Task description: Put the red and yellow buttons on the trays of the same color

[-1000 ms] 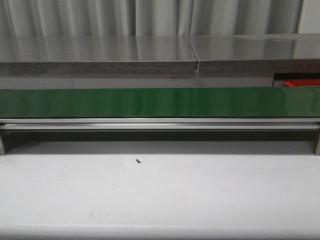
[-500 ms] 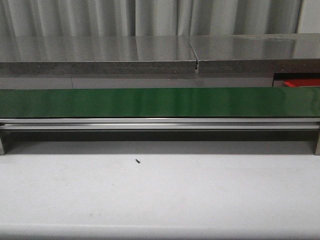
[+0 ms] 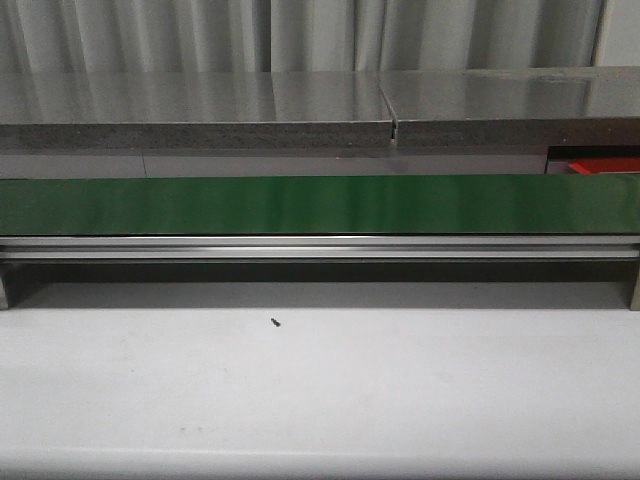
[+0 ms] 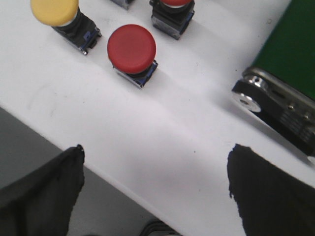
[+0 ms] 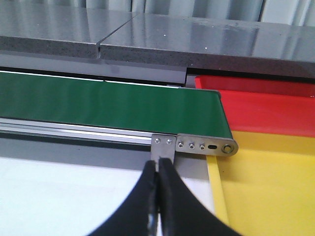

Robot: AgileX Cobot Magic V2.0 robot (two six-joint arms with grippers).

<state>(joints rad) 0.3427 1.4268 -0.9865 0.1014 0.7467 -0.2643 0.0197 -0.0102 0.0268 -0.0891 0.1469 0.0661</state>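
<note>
- Left gripper (image 4: 155,196) had its fingers wide apart, holding nothing, hovering short of the red button (image 4: 131,49) on the white table (image 4: 162,142).
- Risk, I'd guess: the yellow button (image 4: 55,11) and another red one (image 4: 173,7) sat close by, so a sloppy approach could knock them.
- Right gripper (image 5: 158,196) was pinched together, empty, near the yellow tray (image 5: 266,191) and red tray (image 5: 266,105).
- Green conveyor (image 3: 320,204) sat between, nothing on it.

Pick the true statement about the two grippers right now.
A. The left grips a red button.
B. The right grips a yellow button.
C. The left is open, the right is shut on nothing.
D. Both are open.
C. The left gripper has its fingers spread wide over bare table, short of the red button; the right gripper has its fingers pressed together with nothing between.
</note>
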